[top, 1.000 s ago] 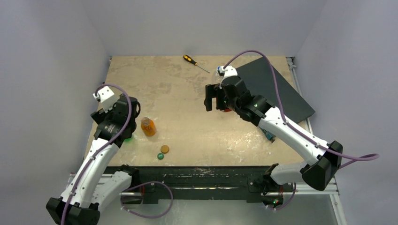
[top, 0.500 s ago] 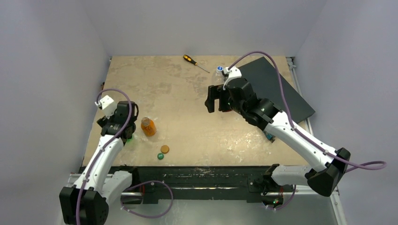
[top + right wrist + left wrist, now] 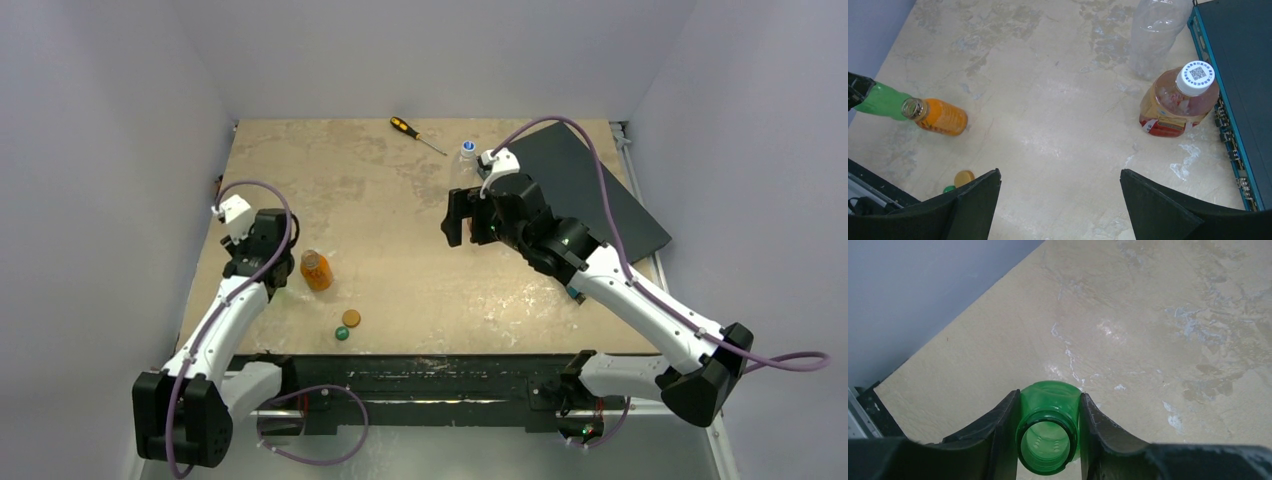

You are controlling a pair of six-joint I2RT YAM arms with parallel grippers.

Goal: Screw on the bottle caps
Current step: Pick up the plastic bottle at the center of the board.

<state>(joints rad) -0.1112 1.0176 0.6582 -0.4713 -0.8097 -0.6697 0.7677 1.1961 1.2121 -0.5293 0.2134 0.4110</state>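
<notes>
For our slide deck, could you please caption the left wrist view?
Left gripper grips the uncapped green bottle, beige table behind.

Your left arm (image 3: 232, 308) reaches down just left of the amber bottle (image 3: 316, 271), an orange cap (image 3: 350, 318) and green cap (image 3: 342, 333) lying near it on the tabletop (image 3: 380, 230). Your right pincer (image 3: 456, 217) hangs mid-tabletop, the screwdriver (image 3: 417, 133) well beyond.

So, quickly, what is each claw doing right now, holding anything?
Left gripper: closed on the green bottle, one finger against each side.
Right gripper: open, holding nothing.
</notes>
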